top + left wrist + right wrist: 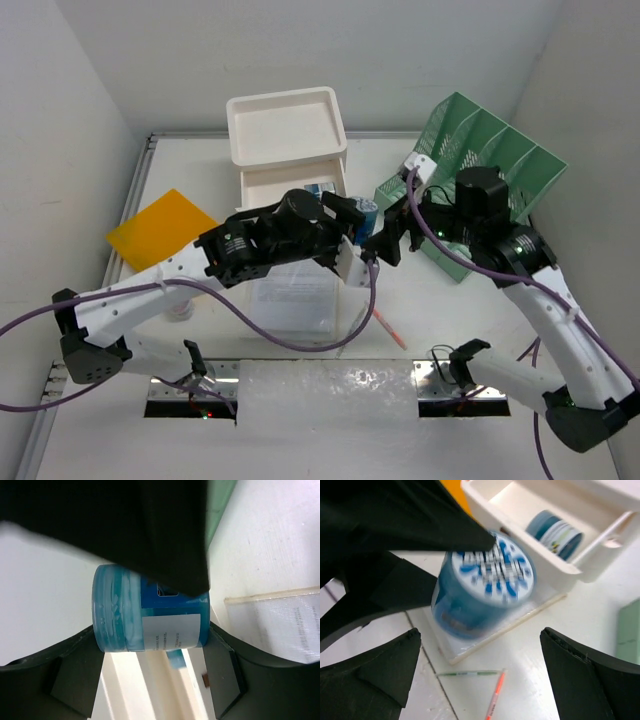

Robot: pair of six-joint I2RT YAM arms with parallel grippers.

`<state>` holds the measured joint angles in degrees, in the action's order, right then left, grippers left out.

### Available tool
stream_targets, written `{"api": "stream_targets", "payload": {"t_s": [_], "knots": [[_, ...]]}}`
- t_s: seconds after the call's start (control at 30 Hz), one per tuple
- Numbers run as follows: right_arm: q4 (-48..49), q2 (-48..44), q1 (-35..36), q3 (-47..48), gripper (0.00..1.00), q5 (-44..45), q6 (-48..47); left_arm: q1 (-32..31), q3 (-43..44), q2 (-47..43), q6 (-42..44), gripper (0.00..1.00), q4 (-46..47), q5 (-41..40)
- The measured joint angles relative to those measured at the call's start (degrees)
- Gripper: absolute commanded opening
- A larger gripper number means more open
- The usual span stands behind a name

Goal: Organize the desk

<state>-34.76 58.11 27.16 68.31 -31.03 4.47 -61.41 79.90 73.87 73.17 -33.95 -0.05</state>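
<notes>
The left gripper point(152, 641) pinches the blue jar point(125, 615) by its ends. The right gripper point(480, 635) gapes wide, holding nothing. A loose pinch could drop the jar.

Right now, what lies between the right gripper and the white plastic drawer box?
A round blue plastic jar, held by the left gripper; the right wrist view shows it.
</notes>
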Motion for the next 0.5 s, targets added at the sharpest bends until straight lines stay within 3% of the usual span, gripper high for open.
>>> {"api": "stream_targets", "payload": {"t_s": [0.23, 0.5], "knots": [[2.1, -7.5, 0.0, 0.1, 0.99, 10.4, 3.3, 3.6, 8.5, 3.5, -20.5, 0.00, -6.9, -9.7], [3.6, -9.5, 0.0, 0.1, 0.99, 19.6, 7.8, 23.0, 32.4, 15.6, -50.2, 0.00, -19.5, -15.6]]}}
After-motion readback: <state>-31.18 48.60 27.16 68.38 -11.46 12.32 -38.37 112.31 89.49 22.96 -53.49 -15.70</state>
